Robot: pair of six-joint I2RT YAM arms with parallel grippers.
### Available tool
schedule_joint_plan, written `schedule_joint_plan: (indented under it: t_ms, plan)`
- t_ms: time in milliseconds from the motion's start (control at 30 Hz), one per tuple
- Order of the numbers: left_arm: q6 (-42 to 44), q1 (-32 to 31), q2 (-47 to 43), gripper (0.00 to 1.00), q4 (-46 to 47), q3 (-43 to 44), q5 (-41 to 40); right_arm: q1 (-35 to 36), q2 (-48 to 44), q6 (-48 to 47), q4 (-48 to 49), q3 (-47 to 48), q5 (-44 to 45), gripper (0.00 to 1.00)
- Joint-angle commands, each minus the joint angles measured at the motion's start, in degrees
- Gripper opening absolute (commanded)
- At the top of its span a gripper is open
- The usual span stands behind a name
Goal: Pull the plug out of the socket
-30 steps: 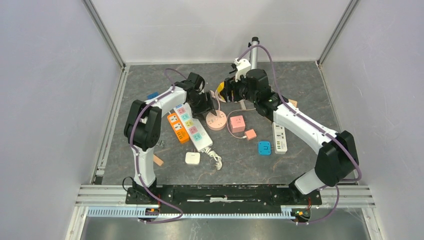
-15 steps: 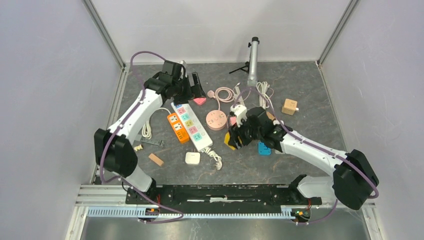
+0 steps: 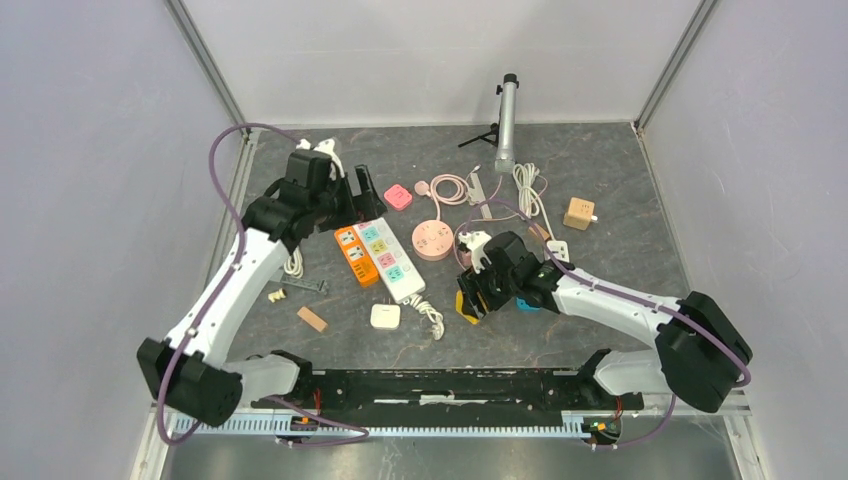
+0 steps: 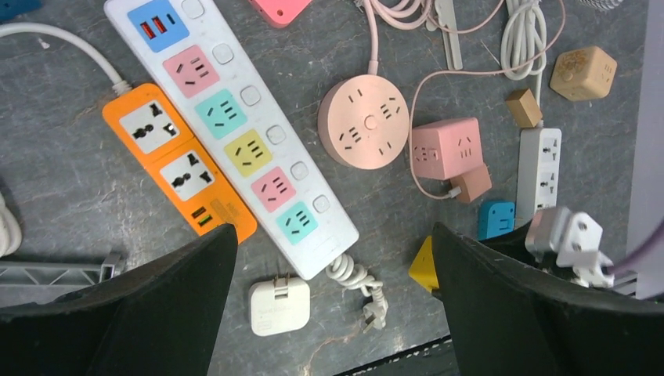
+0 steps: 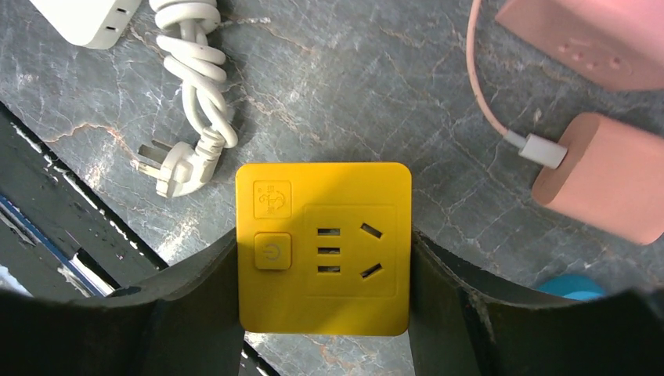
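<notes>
My right gripper (image 5: 323, 313) is shut on a yellow socket cube (image 5: 323, 247), one finger on each side. It holds the cube low over the table near the front middle (image 3: 467, 306). The cube's face shows a button and empty slots, with no plug in it. A white plug adapter (image 4: 279, 305) lies flat on the table by the end of the white power strip (image 4: 235, 133). It also shows in the top view (image 3: 385, 316). My left gripper (image 4: 333, 313) is open and empty, high above the strips at the far left (image 3: 362, 190).
An orange strip (image 3: 355, 255), a round pink socket (image 3: 433, 241), a pink cube (image 4: 445, 147), a blue cube (image 4: 496, 219) and a white strip (image 4: 539, 168) lie around the middle. A coiled white cord with its plug (image 5: 188, 94) lies next to the yellow cube. A tripod pole (image 3: 507, 120) stands at the back.
My right arm has swung from the far middle down to the near middle with the yellow socket in it. My left arm has pulled back to the left and risen.
</notes>
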Motion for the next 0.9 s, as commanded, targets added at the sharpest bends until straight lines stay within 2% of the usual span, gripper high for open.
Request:
schedule_joint_plan:
  t_ms: [0,133,167,400,567,733,867]
  plan:
    - [3.00,0.05,-5.84,1.00,-1.44,-3.17,-0.47,0.29,-0.95,5.58,3.33,-2.24,0.24,0.63]
    - [1.87,0.03,-9.99,1.00,-2.31,-6.59,0.63,0.29,-2.73,8.85,4.60,-4.90,2.71,0.81]
    - [1.74,0.02,-10.78,1.00,-2.82,-6.95,1.02,0.34,-3.32,9.38,4.06,-4.83,4.17,0.97]
    - [0.25,-0.01,-16.12,1.00,-7.32,-6.88,-1.96,0.30,-10.34,9.87,2.15,-3.83,12.11,0.98]
    - [-2.09,-0.02,-19.49,1.00,-7.35,-6.26,-2.48,0.30,-18.85,8.80,-1.49,-2.69,19.38,0.98]
    - [-4.72,-0.05,-21.84,1.00,-7.48,-4.15,-5.61,0.34,-30.13,10.25,-8.54,-2.00,37.67,0.98]
    - [-4.92,-0.08,-22.97,1.00,-11.19,0.06,-9.15,0.18,-35.87,11.28,-17.12,4.58,52.56,0.98]
